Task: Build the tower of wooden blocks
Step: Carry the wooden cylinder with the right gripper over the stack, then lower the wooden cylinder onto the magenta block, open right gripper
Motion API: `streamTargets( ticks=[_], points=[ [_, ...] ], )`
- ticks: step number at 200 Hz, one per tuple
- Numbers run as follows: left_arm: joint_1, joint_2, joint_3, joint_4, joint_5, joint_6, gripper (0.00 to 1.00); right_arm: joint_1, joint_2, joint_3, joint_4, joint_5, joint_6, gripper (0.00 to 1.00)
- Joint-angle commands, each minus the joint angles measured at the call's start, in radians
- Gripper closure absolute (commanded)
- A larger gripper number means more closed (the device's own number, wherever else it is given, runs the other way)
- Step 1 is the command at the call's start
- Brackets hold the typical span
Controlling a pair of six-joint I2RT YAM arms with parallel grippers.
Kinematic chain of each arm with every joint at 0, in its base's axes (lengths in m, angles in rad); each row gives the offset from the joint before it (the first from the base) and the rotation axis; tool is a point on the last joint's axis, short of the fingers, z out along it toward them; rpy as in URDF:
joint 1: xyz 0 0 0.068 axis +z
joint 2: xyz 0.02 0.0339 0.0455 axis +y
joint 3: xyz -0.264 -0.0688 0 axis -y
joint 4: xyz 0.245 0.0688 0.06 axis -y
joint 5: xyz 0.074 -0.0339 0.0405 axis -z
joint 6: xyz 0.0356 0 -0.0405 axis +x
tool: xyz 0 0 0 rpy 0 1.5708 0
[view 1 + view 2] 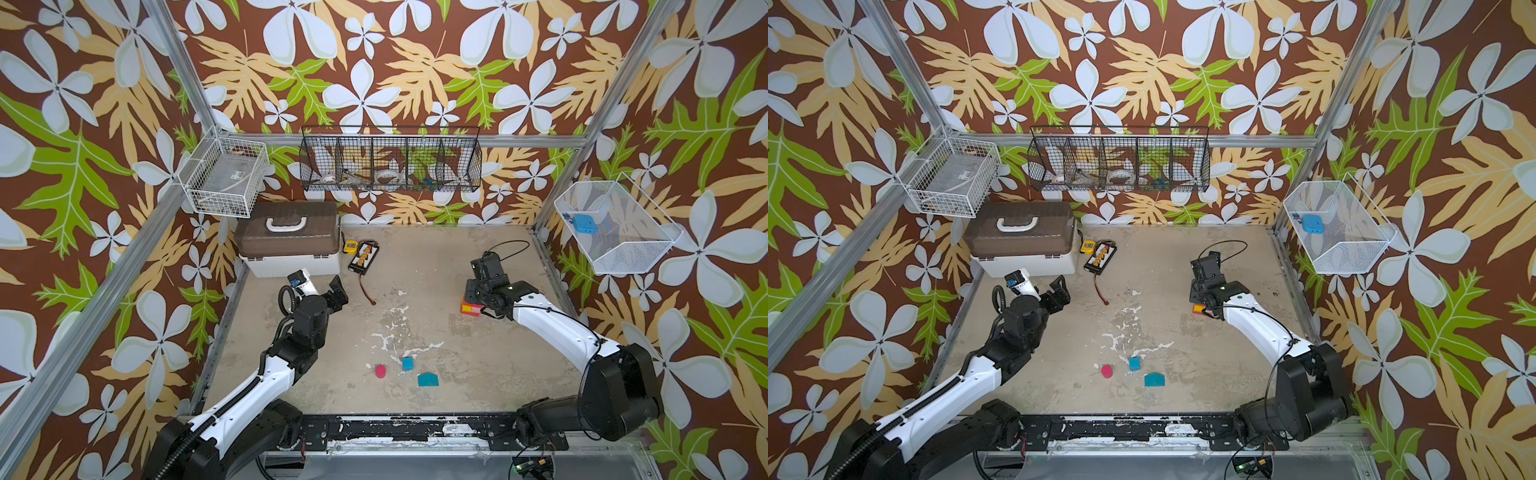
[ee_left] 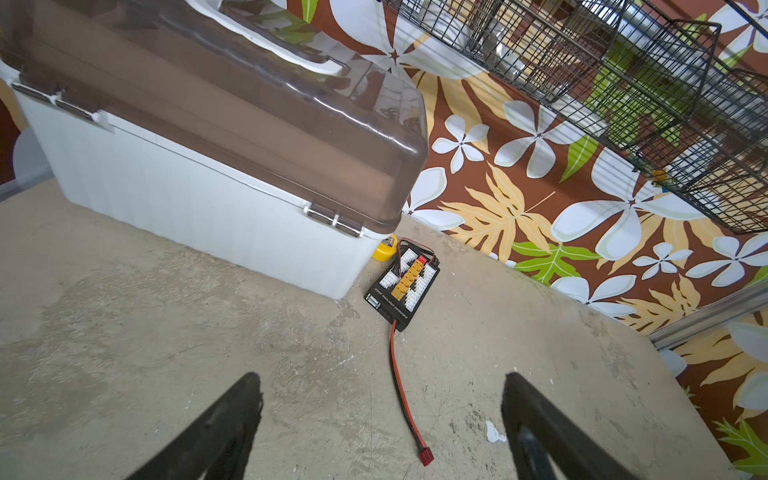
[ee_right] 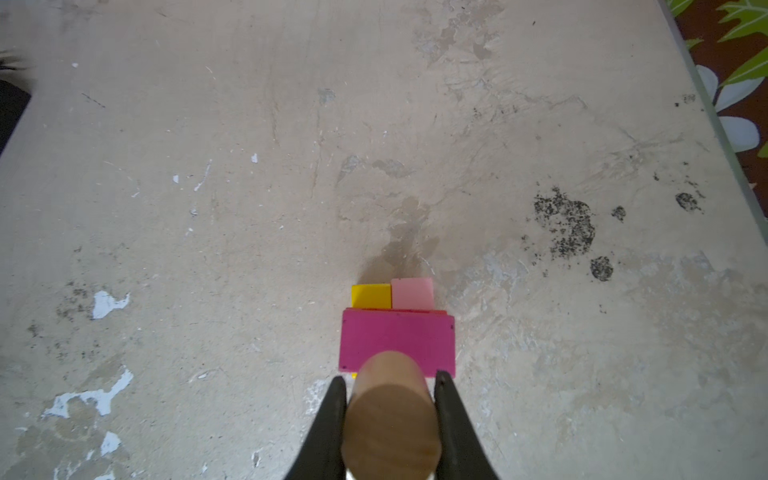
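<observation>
Black right gripper point(image 3: 390, 379) clamps plain tan wooden cylinder point(image 3: 390, 428) over magenta wooden brick point(image 3: 395, 336) stacked above yellow block point(image 3: 371, 296) and pale pink block point(image 3: 412, 293).

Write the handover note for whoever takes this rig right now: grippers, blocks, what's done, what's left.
Left gripper: open, empty, over bare table near the storage box.
Right gripper: shut on the tan cylinder, held over the magenta brick that tops the tower; whether it touches cannot be told.
Done: the tower's lower layers are stacked at the right, with the yellow block and pink block showing below the magenta brick.
Left: seat and release the tan cylinder, then probably add the red-pink cylinder, blue cube and teal house piece, which lie loose near the front middle.
</observation>
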Motion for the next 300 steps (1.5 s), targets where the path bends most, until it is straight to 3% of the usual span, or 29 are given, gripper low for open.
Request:
streamTargets(
  ticks=[1, 219, 300],
  points=[
    [0.002, 0.003, 0.006, -0.001, 0.004, 0.006, 0.08, -0.014, 0.012, -0.004, -0.004, 0.012, -0.018, 1.0],
    [0.002, 0.03, 0.013, -0.004, 0.002, 0.005, 0.09, -0.057, 0.09, 0.01, 0.026, -0.032, -0.044, 1.0],
    [0.002, 0.035, 0.016, -0.004, 0.006, 0.005, 0.09, -0.059, 0.098, 0.015, 0.023, -0.028, -0.046, 0.92]
  ],
)
